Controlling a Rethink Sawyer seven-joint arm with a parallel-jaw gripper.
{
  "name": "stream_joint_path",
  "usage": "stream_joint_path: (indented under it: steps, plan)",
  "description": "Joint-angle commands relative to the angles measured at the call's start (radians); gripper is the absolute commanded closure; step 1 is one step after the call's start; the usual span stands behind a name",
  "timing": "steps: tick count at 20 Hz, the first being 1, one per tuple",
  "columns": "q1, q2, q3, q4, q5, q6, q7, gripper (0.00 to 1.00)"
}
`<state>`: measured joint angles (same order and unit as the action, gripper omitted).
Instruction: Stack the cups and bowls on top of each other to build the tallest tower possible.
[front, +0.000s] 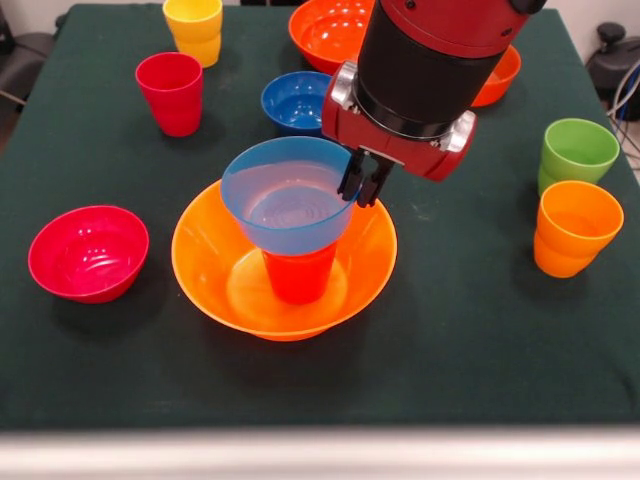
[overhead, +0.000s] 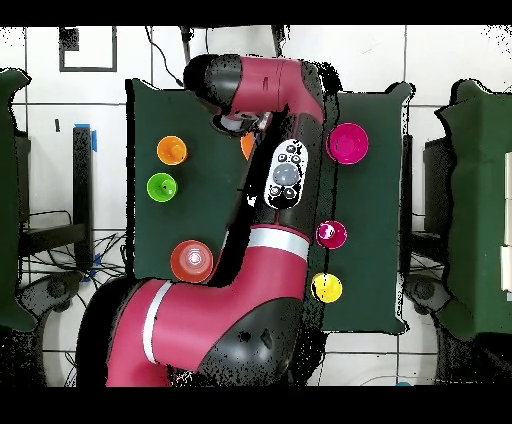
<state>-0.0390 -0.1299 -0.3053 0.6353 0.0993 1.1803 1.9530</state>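
I have three tiers up mid-table: the large orange bowl (front: 284, 262), a red-orange cup (front: 298, 274) upright in it, and the light blue bowl (front: 286, 194) on top. My gripper (front: 364, 185) has its fingers together, seemingly pinching that bowl's rim. The dark blue bowl (front: 297, 101), magenta bowl (front: 88, 252) and four loose cups are not yet stacked.

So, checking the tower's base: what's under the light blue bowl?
A red-orange cup stands in the large orange bowl, carrying the light blue bowl. The cup's rim is hidden beneath the bowl.
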Motion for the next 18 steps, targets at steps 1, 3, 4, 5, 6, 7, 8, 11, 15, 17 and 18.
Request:
stream_joint_path:
  steps: [1, 3, 4, 5, 6, 7, 8, 11, 15, 17, 18]
  plan:
    - [0.002, -0.016, 0.046, 0.071, 0.002, 0.031, 0.140, 1.00]
    - [0.000, -0.019, 0.047, 0.084, 0.000, 0.016, 0.137, 1.00]
    - [0.000, -0.019, 0.047, 0.089, -0.002, 0.010, 0.135, 1.00]
    - [-0.001, -0.019, 0.048, 0.090, -0.002, 0.009, 0.134, 1.00]
    - [0.000, -0.018, 0.049, 0.092, -0.002, 0.007, 0.133, 1.00]
    - [0.000, -0.016, 0.050, 0.091, -0.002, 0.005, 0.134, 1.00]
    - [0.000, -0.015, 0.050, 0.091, -0.002, 0.004, 0.135, 1.00]
    - [-0.001, -0.008, 0.050, 0.085, -0.003, 0.001, 0.135, 1.00]
    - [-0.004, 0.000, 0.050, 0.070, -0.004, 0.008, 0.130, 1.00]
    - [-0.003, -0.003, 0.050, 0.075, -0.005, 0.004, 0.129, 1.00]
    - [-0.003, -0.003, 0.049, 0.074, -0.005, 0.005, 0.128, 1.00]
